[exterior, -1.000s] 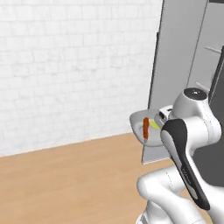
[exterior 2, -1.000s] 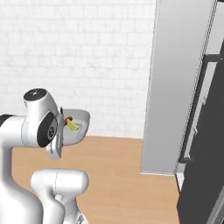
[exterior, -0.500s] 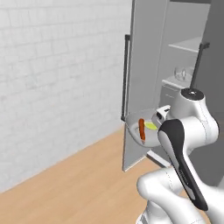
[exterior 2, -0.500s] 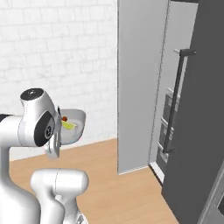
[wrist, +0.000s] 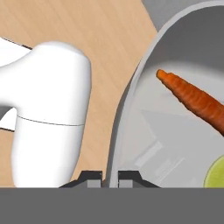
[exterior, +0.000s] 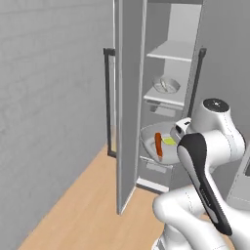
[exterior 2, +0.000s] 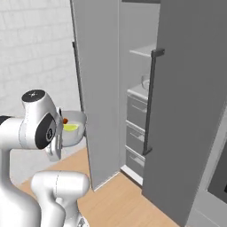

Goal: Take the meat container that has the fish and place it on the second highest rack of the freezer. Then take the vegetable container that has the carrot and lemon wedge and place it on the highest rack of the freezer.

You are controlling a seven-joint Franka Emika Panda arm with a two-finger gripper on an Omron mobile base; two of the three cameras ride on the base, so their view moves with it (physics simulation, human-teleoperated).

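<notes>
Your gripper (wrist: 110, 178) is clamped on the rim of the vegetable container (wrist: 175, 131), one finger on each side of the wall at 6 o'clock in the hand view, presumably so the tub rides level and keeps its contents. It holds one carrot (wrist: 194, 99) and one lemon wedge (wrist: 216, 176). One meat container (exterior: 166, 85) sits on the freezer (exterior: 171, 97) at 12 o'clock from the carried tub, leaving the top shelf free.
</notes>
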